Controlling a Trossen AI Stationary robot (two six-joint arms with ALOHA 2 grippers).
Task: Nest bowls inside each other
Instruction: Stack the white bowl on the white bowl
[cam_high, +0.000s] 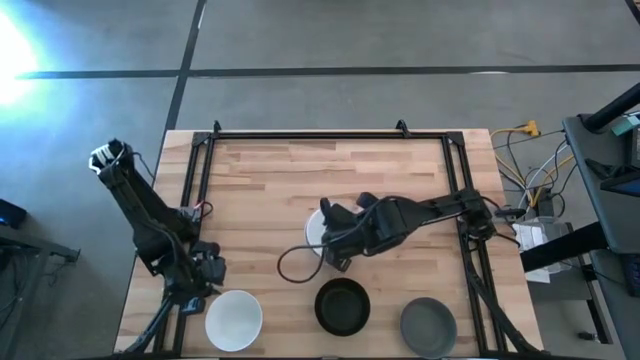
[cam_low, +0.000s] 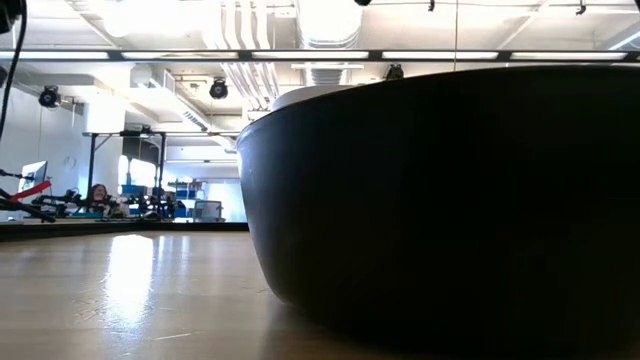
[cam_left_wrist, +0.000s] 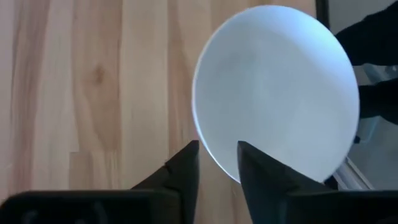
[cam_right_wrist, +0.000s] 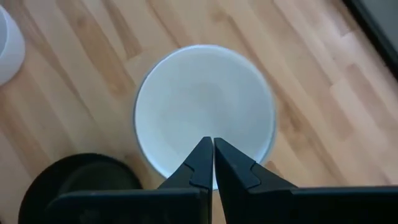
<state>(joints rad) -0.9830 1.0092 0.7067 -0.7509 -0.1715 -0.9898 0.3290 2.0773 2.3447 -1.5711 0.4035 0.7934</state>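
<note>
In the high view three bowls stand in a row along the near edge: a white bowl (cam_high: 233, 320), a black bowl (cam_high: 342, 306) and a dark grey bowl (cam_high: 428, 325). A second white bowl (cam_high: 314, 228) sits farther in, partly hidden under my right gripper (cam_high: 336, 242). The right wrist view shows that gripper (cam_right_wrist: 213, 144) shut above this white bowl (cam_right_wrist: 205, 106). My left gripper (cam_high: 210, 280) is open beside the near-left white bowl. In the left wrist view its fingers (cam_left_wrist: 217, 152) line up on either side of that bowl's rim (cam_left_wrist: 214, 158).
Another white bowl (cam_right_wrist: 6, 43) shows at the edge of the right wrist view, and the black bowl (cam_right_wrist: 81, 180) lies close to the right gripper. The black bowl (cam_low: 450, 200) fills the low view. A black frame (cam_high: 320, 133) borders the table. The far half shows bare wood.
</note>
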